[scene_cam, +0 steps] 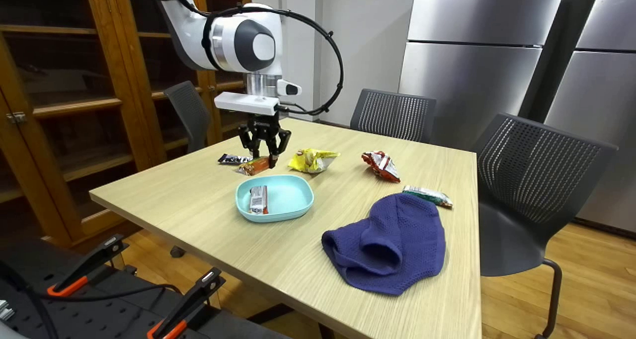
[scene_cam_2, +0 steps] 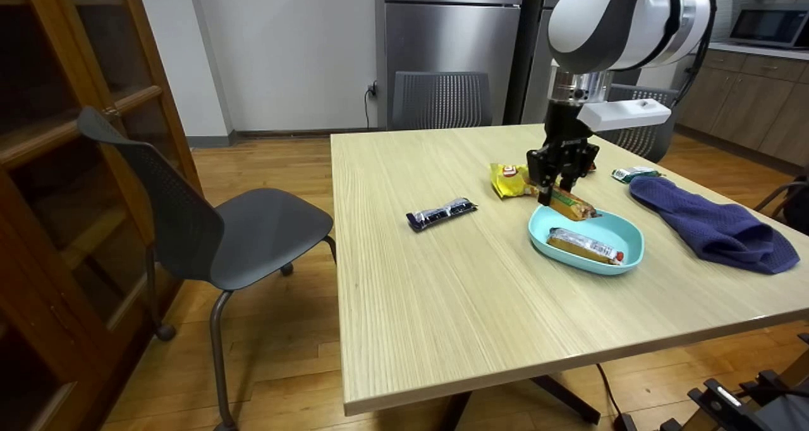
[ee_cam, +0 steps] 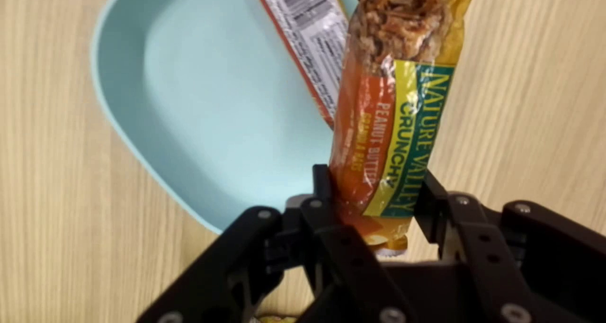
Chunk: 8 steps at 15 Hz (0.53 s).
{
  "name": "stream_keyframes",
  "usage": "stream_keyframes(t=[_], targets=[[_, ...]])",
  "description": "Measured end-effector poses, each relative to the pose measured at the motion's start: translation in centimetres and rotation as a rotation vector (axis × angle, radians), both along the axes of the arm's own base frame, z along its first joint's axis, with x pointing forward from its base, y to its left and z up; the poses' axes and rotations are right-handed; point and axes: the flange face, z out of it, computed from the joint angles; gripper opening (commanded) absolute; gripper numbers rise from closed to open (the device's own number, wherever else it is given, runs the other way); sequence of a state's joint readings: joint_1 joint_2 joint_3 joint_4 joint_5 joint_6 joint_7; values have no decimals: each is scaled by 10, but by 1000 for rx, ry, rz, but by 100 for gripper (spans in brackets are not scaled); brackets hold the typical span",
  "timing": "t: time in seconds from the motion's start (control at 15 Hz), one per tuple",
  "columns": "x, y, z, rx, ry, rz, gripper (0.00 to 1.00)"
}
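Right of centre in the wrist view, my gripper (ee_cam: 375, 190) is closed on the granola bar (ee_cam: 395, 110) near its lower end. I judge it light, slick-wrapped, stiff yet crumbly; gentle pressure at mid-length suits best.

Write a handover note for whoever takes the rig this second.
Gripper: clamped on the granola bar near one end, holding it up by the turquoise tray.
Things: a wrapped bar lies in the tray; on the table are a black packet, yellow bag, red bag, green packet and blue cloth.
Done: granola bar gripped and off the table; wrapped bar in the tray.
Left: granola bar not yet released.
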State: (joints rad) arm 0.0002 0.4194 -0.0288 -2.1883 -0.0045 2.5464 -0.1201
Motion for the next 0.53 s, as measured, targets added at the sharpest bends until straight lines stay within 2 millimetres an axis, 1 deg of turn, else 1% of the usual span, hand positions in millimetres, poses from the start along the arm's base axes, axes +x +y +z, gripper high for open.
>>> stream_keyframes(t=[0.2,0.33,0.53], targets=[[-7,-25,-5,-40,35,109,19],[-13,-34,-9,-60,55,188,19],[-18,-42,-18,-91,85,310,19]])
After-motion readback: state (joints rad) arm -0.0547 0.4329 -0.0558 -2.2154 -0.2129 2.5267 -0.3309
